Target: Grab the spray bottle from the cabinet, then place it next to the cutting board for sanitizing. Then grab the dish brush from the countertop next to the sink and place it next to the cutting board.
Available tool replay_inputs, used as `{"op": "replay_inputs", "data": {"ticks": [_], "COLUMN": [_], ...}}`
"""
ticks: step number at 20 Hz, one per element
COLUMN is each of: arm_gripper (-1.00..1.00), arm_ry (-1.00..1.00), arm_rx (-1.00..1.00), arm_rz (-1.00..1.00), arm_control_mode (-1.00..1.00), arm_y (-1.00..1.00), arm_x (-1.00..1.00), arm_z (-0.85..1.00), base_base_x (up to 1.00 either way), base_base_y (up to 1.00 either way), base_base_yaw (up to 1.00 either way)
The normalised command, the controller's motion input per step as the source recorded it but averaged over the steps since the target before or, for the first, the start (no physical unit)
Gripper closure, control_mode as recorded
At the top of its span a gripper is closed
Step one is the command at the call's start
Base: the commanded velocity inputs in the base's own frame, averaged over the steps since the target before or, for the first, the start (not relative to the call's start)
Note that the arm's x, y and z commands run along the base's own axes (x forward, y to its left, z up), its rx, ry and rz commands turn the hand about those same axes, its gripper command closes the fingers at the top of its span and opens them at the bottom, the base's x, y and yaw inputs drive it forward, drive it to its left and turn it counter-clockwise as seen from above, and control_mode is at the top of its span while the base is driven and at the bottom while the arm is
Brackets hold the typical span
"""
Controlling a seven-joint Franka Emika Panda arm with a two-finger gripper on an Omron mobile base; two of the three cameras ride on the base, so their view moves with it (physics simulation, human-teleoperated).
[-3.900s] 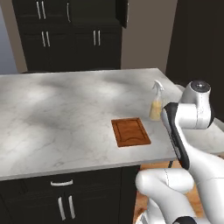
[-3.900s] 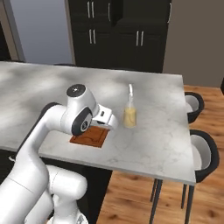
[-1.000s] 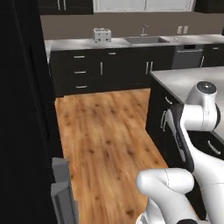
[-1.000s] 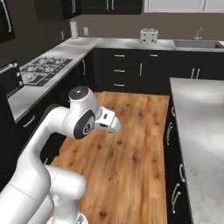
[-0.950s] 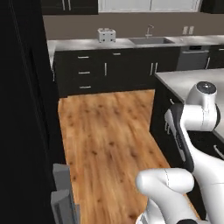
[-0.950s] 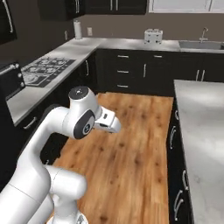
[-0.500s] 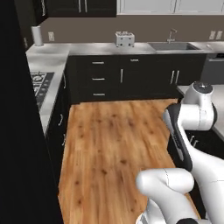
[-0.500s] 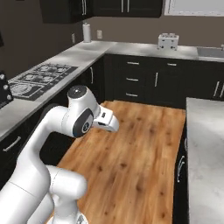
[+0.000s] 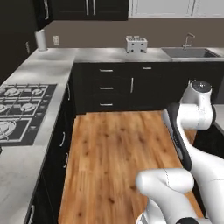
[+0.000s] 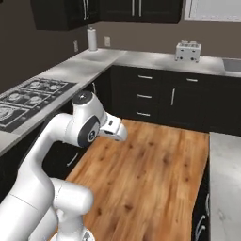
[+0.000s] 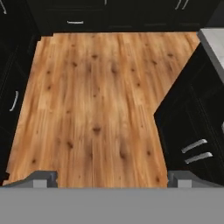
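Left to right in the left base view: gas hob (image 9: 19,109), paper towel roll (image 9: 40,40), toaster (image 9: 136,44), then the sink (image 9: 189,53) set in the grey countertop (image 9: 105,54). Gripper (image 11: 111,178) hangs over the wood floor (image 11: 92,100), fingers wide apart and empty.

Toaster (image 9: 136,44) on grey countertop (image 9: 87,55)
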Motion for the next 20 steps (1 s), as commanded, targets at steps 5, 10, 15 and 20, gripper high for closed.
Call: {"op": "replay_inputs", "data": {"ticks": [5,10,15,20], "arm_gripper": [-1.0,-1.0,-1.0,-1.0], "arm_ry": [0.0,0.0,0.0,0.0], "arm_rx": [0.0,0.0,0.0,0.0], "arm_rz": [0.0,0.0,0.0,0.0], "arm_control_mode": [1.0,1.0,1.0,1.0], "arm_y": [0.0,0.0,0.0,0.0], "arm_x": [0.0,0.0,0.0,0.0], "arm_z": [0.0,0.0,0.0,0.0], "base_base_x": [1.0,1.0,1.0,1.0], "base_base_y": [-0.03,0.0,0.0,-0.17], "base_base_yaw": [0.03,0.01,0.0,0.03]}}
